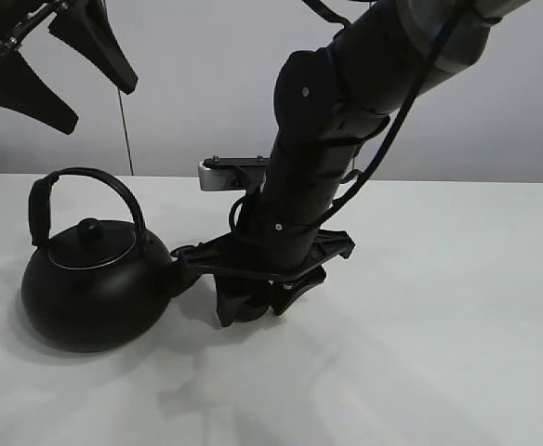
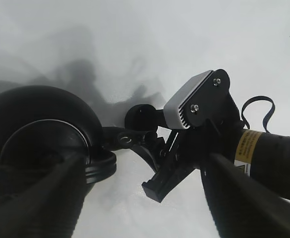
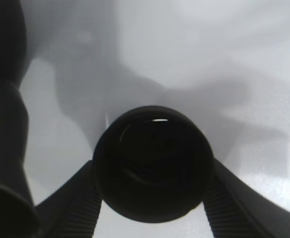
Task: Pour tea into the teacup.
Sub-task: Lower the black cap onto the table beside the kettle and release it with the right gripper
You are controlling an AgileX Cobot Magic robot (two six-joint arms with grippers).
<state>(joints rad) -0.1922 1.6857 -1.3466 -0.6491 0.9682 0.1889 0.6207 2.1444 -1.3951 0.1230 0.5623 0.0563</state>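
The small black teacup (image 3: 152, 171) sits between the fingers (image 3: 70, 203) of my right gripper (image 3: 152, 198), which is shut on it. In the high view this gripper (image 1: 253, 302) holds the cup (image 1: 242, 308) low at the table, right by the spout of the big black kettle (image 1: 90, 279). The kettle stands upright with its lid on. My left gripper (image 1: 99, 102) is open and empty, raised high above the kettle. The left wrist view looks down on the kettle (image 2: 36, 134) and the cup (image 2: 142, 116). A short whitish line (image 3: 107, 119) shows by the cup's rim; I cannot tell if it is tea.
The white table (image 1: 439, 325) runs back to a pale wall. My right arm (image 1: 327, 139) comes down across the middle of the high view, and its wrist camera (image 2: 189, 99) shows in the left wrist view.
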